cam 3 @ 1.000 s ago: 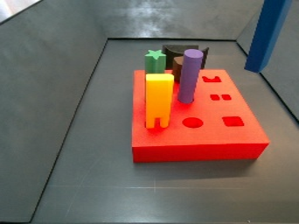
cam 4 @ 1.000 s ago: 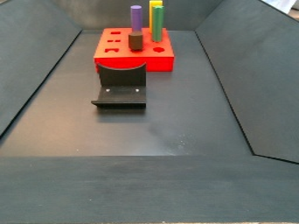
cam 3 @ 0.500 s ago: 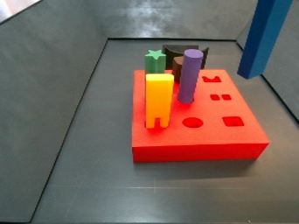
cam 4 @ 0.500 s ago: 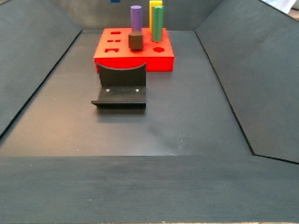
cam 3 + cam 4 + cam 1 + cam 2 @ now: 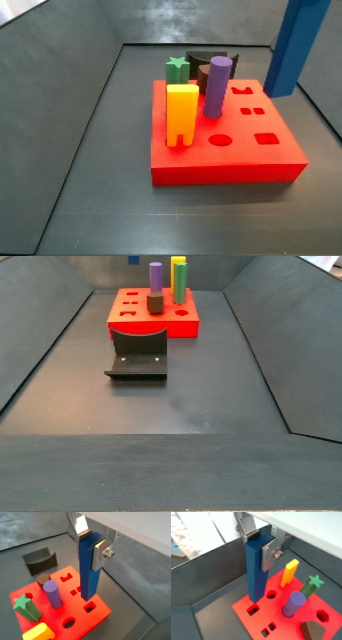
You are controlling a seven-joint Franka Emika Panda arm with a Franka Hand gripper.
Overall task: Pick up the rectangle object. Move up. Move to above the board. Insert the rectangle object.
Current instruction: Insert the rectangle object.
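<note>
Blue, upright and off the floor, the rectangle object point(image 5: 89, 569) is clamped at its upper end between the gripper point(image 5: 91, 543) fingers point(image 5: 100, 553). Both wrist views show me its lower end hanging above the board point(image 5: 264, 616). I see only the bar in a side view point(image 5: 295, 48), beside the purple cylinder point(image 5: 217, 86); there the gripper is out of frame.

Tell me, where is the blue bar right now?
The blue bar hangs upright in the pincer, above the red board near the purple cylinder, its lower end not yet in a hole.
</note>
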